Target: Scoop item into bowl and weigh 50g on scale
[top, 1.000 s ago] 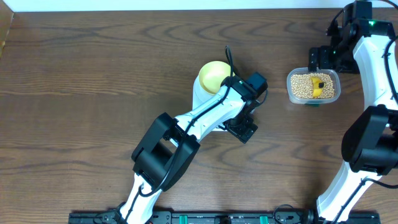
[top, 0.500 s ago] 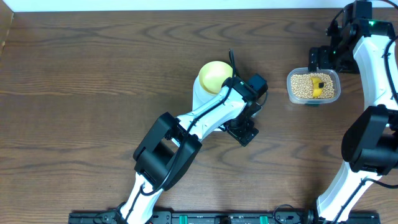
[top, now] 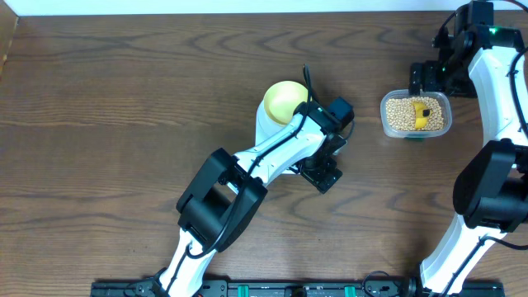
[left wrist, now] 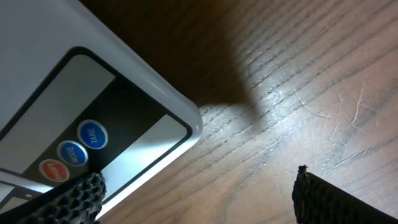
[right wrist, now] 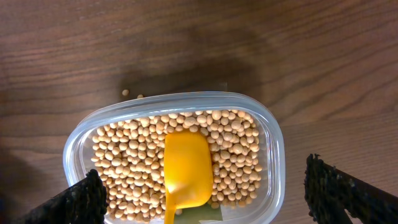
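Note:
The pale yellow-cream bowl sits on the white scale, which my left arm mostly covers. In the left wrist view the scale's corner shows with its red and blue buttons. My left gripper is open and empty, just above the table at that corner, with one finger by the buttons. The tan beans fill a clear tub. A bright yellow scoop lies in them. My right gripper is open and empty above the tub.
Two loose beans lie on the wooden table just beyond the tub. A green label shows at the tub's near end. The table's far edge runs along the top.
My left wrist has shifted very slightly near the scale. The right arm, tub and scoop have not moved.

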You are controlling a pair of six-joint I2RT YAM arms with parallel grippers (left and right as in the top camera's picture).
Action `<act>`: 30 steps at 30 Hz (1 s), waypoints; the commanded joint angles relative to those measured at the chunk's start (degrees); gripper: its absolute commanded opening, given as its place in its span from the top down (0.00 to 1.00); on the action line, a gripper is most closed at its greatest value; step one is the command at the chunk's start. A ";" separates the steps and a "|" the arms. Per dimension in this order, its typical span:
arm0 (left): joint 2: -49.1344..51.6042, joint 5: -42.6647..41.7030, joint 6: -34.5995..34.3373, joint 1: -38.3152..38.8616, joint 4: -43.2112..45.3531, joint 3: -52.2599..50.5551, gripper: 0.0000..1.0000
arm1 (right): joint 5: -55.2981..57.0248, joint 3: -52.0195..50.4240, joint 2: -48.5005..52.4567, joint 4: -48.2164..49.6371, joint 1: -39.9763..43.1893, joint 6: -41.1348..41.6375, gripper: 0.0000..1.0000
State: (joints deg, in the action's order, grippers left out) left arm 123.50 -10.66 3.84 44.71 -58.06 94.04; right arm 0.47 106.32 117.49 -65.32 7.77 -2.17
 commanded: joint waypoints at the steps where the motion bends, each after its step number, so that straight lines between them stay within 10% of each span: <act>1: 1.88 -0.72 -0.50 -0.66 0.00 1.07 0.02 | 0.50 0.81 0.28 -0.07 0.07 -0.24 0.01; 30: 2.34 -0.33 -1.53 -1.62 1.16 1.07 0.02 | 0.50 0.81 0.28 -0.07 0.07 -0.24 0.01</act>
State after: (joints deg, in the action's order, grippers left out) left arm 123.52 -10.63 2.81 43.75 -56.82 94.11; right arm 0.47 106.32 117.49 -65.32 7.77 -2.17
